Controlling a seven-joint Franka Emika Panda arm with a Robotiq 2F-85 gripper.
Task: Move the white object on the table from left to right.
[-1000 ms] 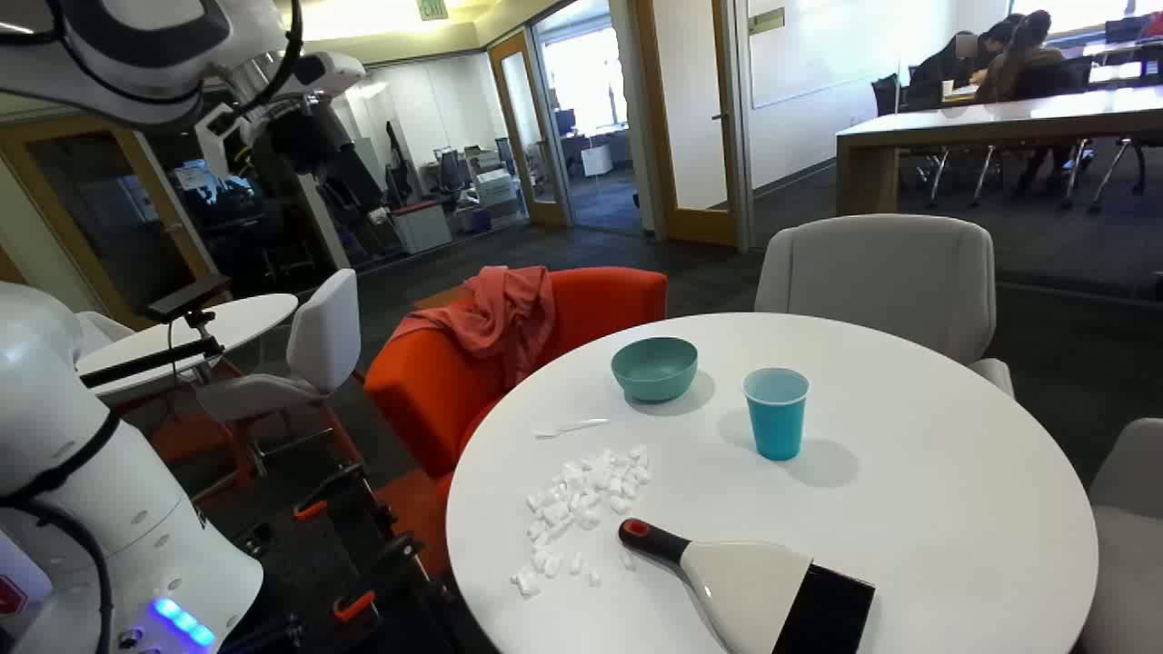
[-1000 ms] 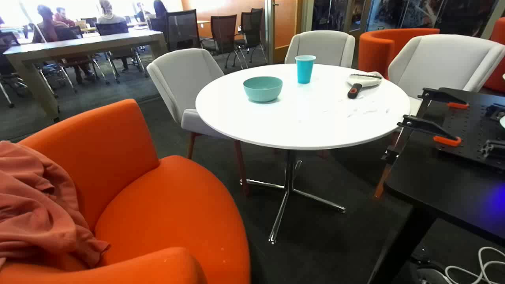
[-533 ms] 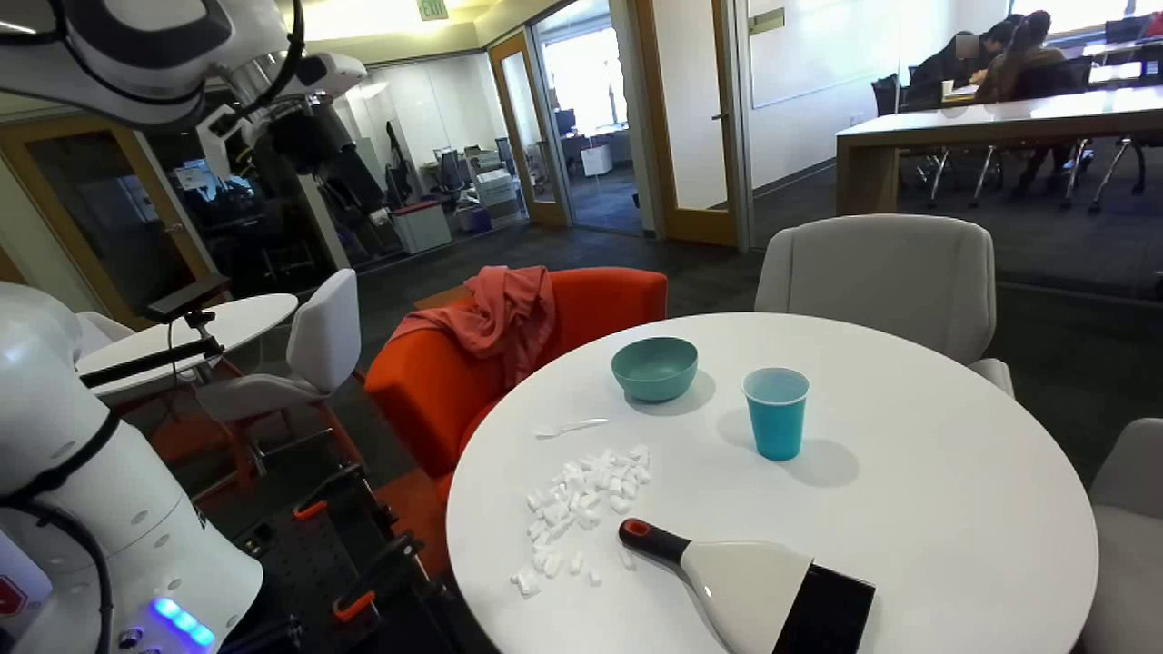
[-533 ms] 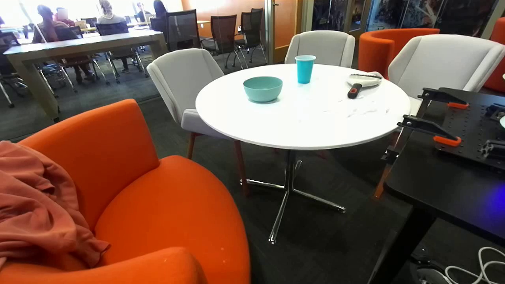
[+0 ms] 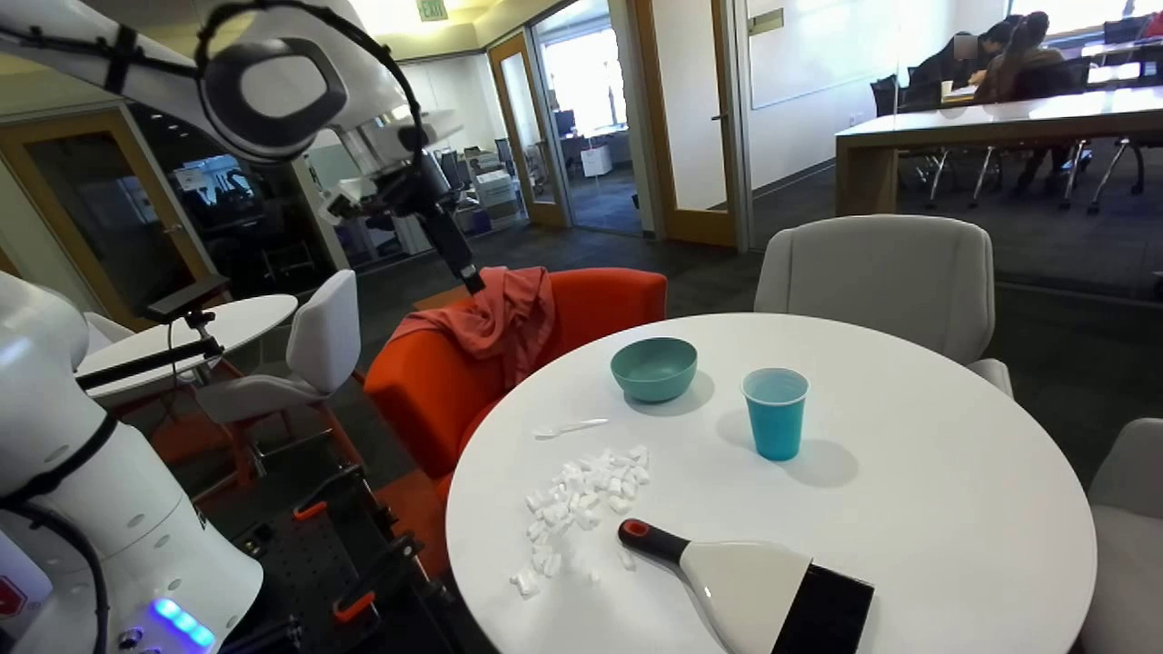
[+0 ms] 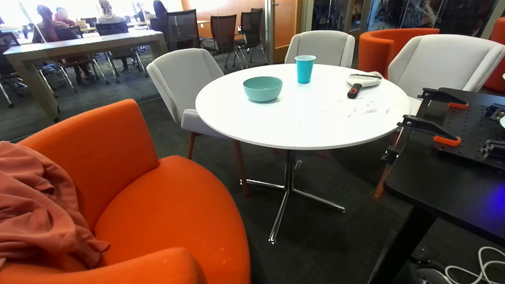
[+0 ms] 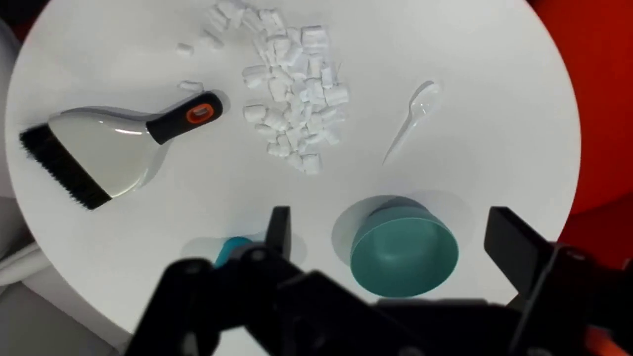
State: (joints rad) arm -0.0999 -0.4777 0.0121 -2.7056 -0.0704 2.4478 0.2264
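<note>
The tool (image 7: 389,222) has its two sides wide apart and nothing in its grip. It hangs up in the air, well apart from the bench (image 5: 945,536). The green bowl (image 7: 405,257) shows through the gap, down on the bench.

The thing to move is most likely the heap of white bits (image 7: 296,94), though the white spoon (image 7: 414,112) could be meant; I cannot tell. The heap lies on the bench near the edge by the black stand (image 6: 449,185), so the tool, I think, must drop and head toward that edge. The heap is long: one end is near that edge and the other points in toward the bowl. The spoon lies between the heap and the edge by the red chair (image 6: 169,197), with its thin end pointing inward. There is just one arm (image 5: 289,91), so it must do the job.

The brush (image 7: 106,148) lies on the other side of the heap, its handle just beside a few of the bits and its bristles near the edge across from the red chair, and it may block a push that way. The blue cup (image 5: 777,418) stands upright near the bowl. The bench is round and smooth, with no corners, so light bits may slide. Around its edge stand the red chair, with a pink cloth (image 6: 35,213) on it, and pale chairs (image 6: 319,49)
</note>
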